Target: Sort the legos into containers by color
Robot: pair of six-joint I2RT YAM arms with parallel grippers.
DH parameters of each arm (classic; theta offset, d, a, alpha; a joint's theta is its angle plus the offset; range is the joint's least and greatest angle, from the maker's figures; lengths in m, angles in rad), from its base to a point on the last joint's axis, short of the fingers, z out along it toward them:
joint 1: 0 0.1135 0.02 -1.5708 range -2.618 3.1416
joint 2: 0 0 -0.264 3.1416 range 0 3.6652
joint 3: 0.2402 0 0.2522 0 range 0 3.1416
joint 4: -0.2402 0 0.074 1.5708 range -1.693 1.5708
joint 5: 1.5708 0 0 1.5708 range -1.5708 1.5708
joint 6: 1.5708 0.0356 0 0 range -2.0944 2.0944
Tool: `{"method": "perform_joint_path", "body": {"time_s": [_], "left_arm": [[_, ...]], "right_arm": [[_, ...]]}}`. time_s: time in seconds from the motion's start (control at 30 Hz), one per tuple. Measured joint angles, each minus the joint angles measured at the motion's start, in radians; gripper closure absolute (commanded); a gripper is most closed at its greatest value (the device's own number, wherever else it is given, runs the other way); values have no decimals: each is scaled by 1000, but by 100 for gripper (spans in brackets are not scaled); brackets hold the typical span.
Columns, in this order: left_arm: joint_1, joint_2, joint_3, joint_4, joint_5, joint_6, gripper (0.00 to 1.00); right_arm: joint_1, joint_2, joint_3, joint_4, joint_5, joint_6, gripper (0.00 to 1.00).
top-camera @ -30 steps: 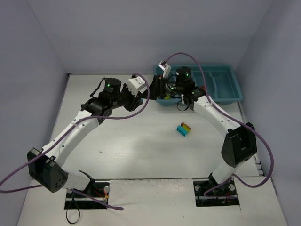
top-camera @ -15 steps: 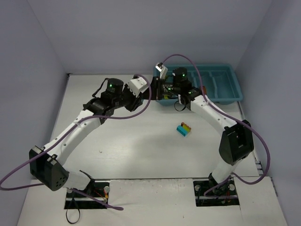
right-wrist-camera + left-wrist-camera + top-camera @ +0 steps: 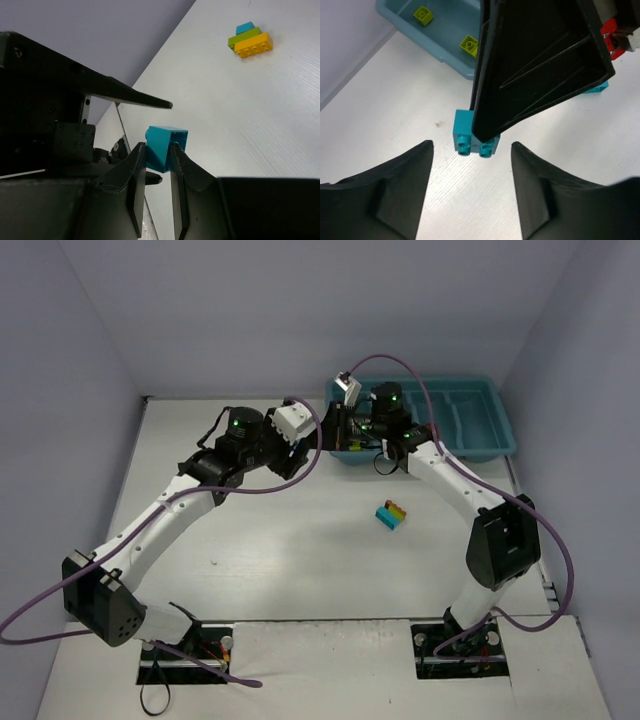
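The right gripper (image 3: 157,151) has its jaws clenched on a cyan brick (image 3: 166,142), held just beside the teal tray (image 3: 445,59) and seemingly above the desk (image 3: 395,100). The left gripper (image 3: 471,147) faces it, jaws released. Two yellow-green bricks (image 3: 469,45) lie in the tray; a multicoloured clump (image 3: 392,514) sits well apart.

White tabletop (image 3: 290,540) with faint wood grain. Carries a teal-blue tray (image 3: 480,455) at the far right corner, long side along the back edge. Holds one small clump of legos (image 3: 392,514) right of centre, well apart from the tray: cyan, green and orange-yellow bricks joined together. Shows a tiny dark speck (image 3: 212,562) toward the near left.
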Motion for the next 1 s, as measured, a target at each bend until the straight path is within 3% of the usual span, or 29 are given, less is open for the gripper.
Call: {"method": "perform_joint_path", "body": {"time_s": [0.17,0.37,0.5,0.77,1.0], "left_arm": [[0,-5,-4,30,-21,-20,26],[0,-11,-22,45,-41,-33,23],[0,-27,-57,51,-57,-57,23],[2,-121,-195,46,-140,-188,23],[18,-182,-290,30,-246,-307,23]], "right_arm": [[-17,0,0,-7,18,-16,100],[-56,0,-4,-14,67,-36,100],[-162,0,-25,-22,149,-51,100],[-485,0,-37,-48,522,-116,100],[-592,126,114,-47,771,-193,100]]}}
